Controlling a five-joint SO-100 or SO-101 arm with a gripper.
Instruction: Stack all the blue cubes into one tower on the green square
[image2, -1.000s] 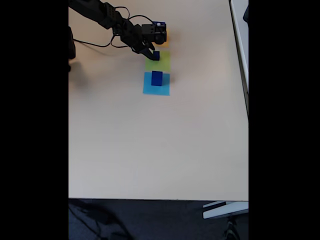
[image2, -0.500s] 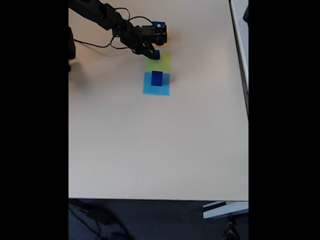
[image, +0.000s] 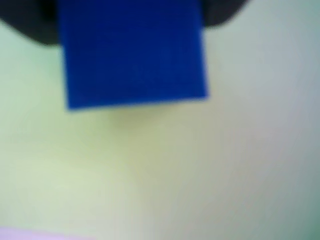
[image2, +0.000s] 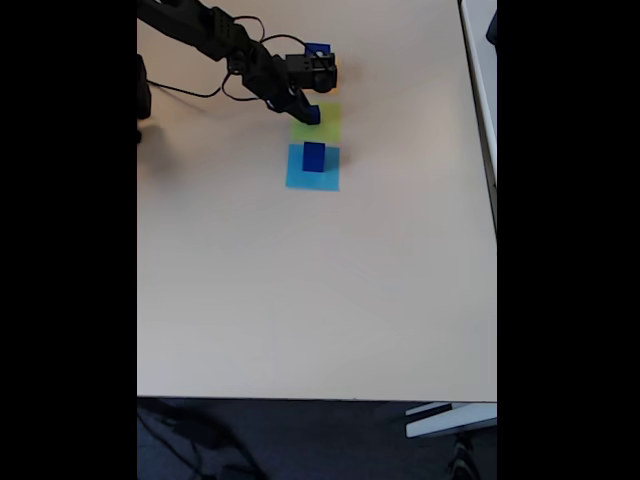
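Wrist view puts a blurred blue cube hard against the top edge, dark shapes of the hand showing at both upper corners beside it, and the lime surface of the green square spreading beneath and around it, with a pale strip at the bottom-left corner. Fixed view, from the near edge of the counter upward, shows a long bare stretch of beige surface, open on every side, with the counter's right edge running down beside a white strip. Farther up lies a light-blue square with another blue cube standing on its upper half. Just beyond it, edge to edge or nearly so, is the green square, and over that square's upper left corner the hand is closed on the small blue cube; whether the cube touches the paper or hangs just above it cannot be told. Behind the hand a sliver of an orange-yellow square peeks out at the right of the arm's black body, and a third blue cube shows just above that body. The arm reaches in from the upper left corner, cables looping beside it, and the counter to the right of the squares lies free out to its edge.
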